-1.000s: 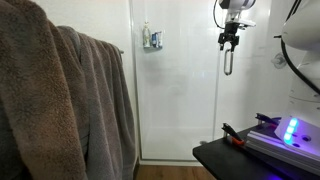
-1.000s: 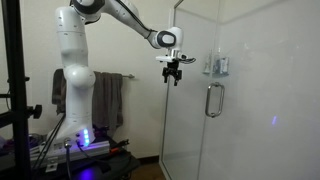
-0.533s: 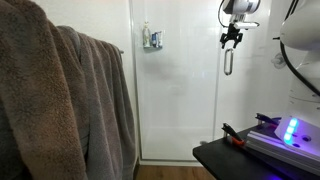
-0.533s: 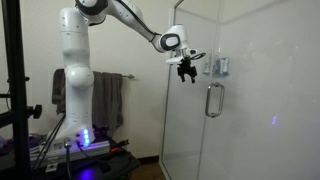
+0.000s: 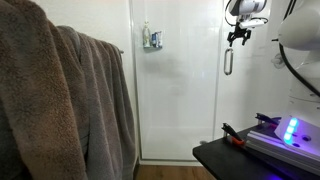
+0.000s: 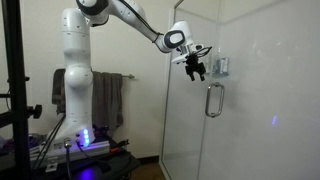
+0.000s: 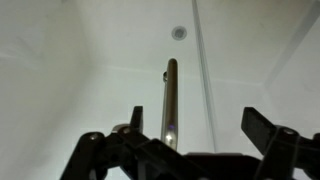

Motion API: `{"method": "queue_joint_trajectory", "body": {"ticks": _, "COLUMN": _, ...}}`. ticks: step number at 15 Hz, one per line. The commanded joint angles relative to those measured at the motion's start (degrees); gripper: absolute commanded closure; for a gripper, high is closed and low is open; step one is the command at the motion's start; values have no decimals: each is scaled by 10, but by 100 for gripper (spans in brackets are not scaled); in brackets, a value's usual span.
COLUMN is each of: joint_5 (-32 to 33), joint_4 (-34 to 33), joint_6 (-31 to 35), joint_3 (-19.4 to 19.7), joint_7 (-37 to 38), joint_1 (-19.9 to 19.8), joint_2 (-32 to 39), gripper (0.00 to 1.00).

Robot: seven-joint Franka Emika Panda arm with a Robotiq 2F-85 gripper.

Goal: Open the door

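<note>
The door is a tall clear glass shower panel, also seen in an exterior view. Its slim chrome loop handle hangs vertically near the door's edge. My gripper is open and empty, just above and beside the handle's top. In the wrist view the handle runs up the middle, between my two spread fingers, not touching either.
Brown towels hang at the near left. A small bottle rack sits on the white wall. A black table with a lit device stands at the lower right. The robot base stands beside a dark frame.
My gripper has moved up and toward the door handle, from a spot clear of the glass to right by the handle's top. The door has not moved.
</note>
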State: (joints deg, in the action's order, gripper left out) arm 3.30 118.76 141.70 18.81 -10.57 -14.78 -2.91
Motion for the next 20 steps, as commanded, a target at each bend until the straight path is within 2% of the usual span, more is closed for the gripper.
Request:
{"method": "queue_joint_trajectory", "body": {"ticks": 1, "joint_5": -102, "joint_4": -21, "joint_6": -4, "joint_3": -4, "joint_7": -38, "joint_1": 0, "joint_2": 55, "gripper": 0}}
{"method": "queue_joint_trajectory", "body": {"ticks": 2, "joint_5": -145, "joint_4": -25, "joint_6": 9, "joint_3": -6, "joint_7": -51, "joint_1": -2, "joint_2": 73, "gripper": 0}}
{"method": "queue_joint_trajectory", "body": {"ticks": 3, "joint_5": -90, "joint_4": -3, "joint_6": -1, "joint_3": -10, "joint_7": -24, "joint_1": -5, "joint_2": 30, "gripper": 0}}
{"method": "queue_joint_trajectory", "body": {"ticks": 4, "joint_5": -116, "joint_4": -5, "joint_6": 2, "joint_3": -12, "joint_7": -35, "joint_1": -6, "joint_2": 45, "gripper": 0}}
{"method": "queue_joint_trajectory", "body": {"ticks": 6, "joint_5": -128, "joint_4": -14, "joint_6": 4, "joint_3": -14, "joint_7": -37, "joint_1": -8, "joint_2": 65, "gripper": 0}}
{"method": "queue_joint_trajectory", "body": {"ticks": 8, "joint_5": -118, "joint_4": -19, "joint_6": 53, "joint_3": -12, "joint_7": -16, "joint_1": -10, "joint_2": 81, "gripper": 0}}
{"method": "queue_joint_trajectory", "body": {"ticks": 11, "joint_5": -141, "joint_4": -33, "joint_6": 114, "joint_3": -11, "joint_7": -13, "joint_1": -18, "joint_2": 105, "gripper": 0}}
{"method": "queue_joint_trajectory", "body": {"ticks": 12, "joint_5": -126, "joint_4": -16, "joint_6": 81, "joint_3": -15, "joint_7": -12, "joint_1": -15, "joint_2": 77, "gripper": 0}}
{"method": "queue_joint_trajectory", "body": {"ticks": 16, "joint_5": -125, "joint_4": -16, "joint_6": 87, "joint_3": -17, "joint_7": -11, "joint_1": -16, "joint_2": 78, "gripper": 0}}
{"method": "queue_joint_trajectory", "body": {"ticks": 20, "joint_5": -108, "joint_4": -46, "joint_6": 175, "joint_3": -10, "joint_7": 3, "joint_1": -24, "joint_2": 138, "gripper": 0}}
